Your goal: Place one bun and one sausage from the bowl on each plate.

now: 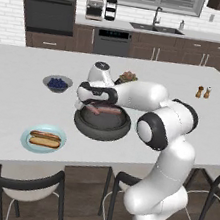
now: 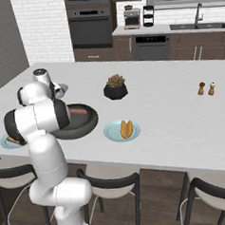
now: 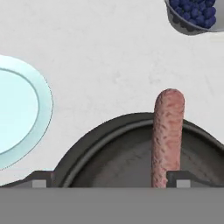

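The dark bowl (image 1: 101, 126) (image 2: 86, 122) sits mid-counter with one reddish-brown sausage (image 1: 106, 111) (image 2: 77, 111) lying in it. My gripper (image 1: 85, 106) (image 3: 109, 181) hovers open over the bowl's left rim (image 3: 100, 140), holding nothing. In the hand view the sausage (image 3: 167, 135) runs up from beside the right fingertip (image 3: 179, 179) and over the rim. The front-left plate (image 1: 25, 141) carries a bun (image 1: 44, 141) and a sausage (image 1: 45, 135). The right plate (image 2: 111, 132) holds a bun (image 2: 126, 128). A bare part of a plate (image 3: 22, 113) shows at the left of the hand view.
A small grey bowl of blue berries (image 1: 57, 83) (image 3: 194, 15) stands behind and left of the dark bowl. A potted plant (image 1: 127, 77) (image 2: 115, 88) sits behind it. Salt and pepper shakers (image 1: 203, 92) (image 2: 206, 88) stand far right. Stools line the counter's near edge.
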### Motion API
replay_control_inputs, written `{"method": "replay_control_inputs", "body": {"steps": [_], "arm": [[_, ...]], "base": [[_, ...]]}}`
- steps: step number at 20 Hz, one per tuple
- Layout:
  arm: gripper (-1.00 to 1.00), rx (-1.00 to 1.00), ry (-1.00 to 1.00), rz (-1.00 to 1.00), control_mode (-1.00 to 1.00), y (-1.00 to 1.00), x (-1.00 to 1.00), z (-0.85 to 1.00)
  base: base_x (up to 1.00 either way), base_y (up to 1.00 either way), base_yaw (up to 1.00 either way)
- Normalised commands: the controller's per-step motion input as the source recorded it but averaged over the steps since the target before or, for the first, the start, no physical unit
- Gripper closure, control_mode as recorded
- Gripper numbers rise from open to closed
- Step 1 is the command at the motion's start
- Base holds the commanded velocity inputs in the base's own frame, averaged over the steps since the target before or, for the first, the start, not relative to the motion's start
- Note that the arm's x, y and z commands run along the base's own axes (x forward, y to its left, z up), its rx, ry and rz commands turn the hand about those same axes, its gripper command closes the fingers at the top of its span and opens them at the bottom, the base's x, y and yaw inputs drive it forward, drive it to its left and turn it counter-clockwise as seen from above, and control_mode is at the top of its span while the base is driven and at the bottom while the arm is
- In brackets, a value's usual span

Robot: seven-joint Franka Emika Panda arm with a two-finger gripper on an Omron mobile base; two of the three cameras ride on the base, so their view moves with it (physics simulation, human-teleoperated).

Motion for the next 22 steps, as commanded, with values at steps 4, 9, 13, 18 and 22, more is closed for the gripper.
{"method": "replay_control_inputs", "body": {"steps": [4,9,13,18,22], "arm": [[-1.00,0.10,0.06,-0.13,-1.00,-0.62,0.78,-0.01],[-1.00,0.02,0.05,-0.02,-1.00,-0.13,0.16,-0.07],[-1.00,0.00,0.01,0.00,-1.00,0.00,0.02,-0.24],[-1.00,0.00,0.01,0.00,-1.00,0.00,0.08,-0.28],[-1.00,0.00,0.02,0.00,-1.00,0.03,0.13,-0.19]], "base": [[0.00,0.00,0.00],[0.00,0.00,0.00],[0.00,0.00,0.00],[0.00,0.00,0.00],[0.00,0.00,0.00]]}}
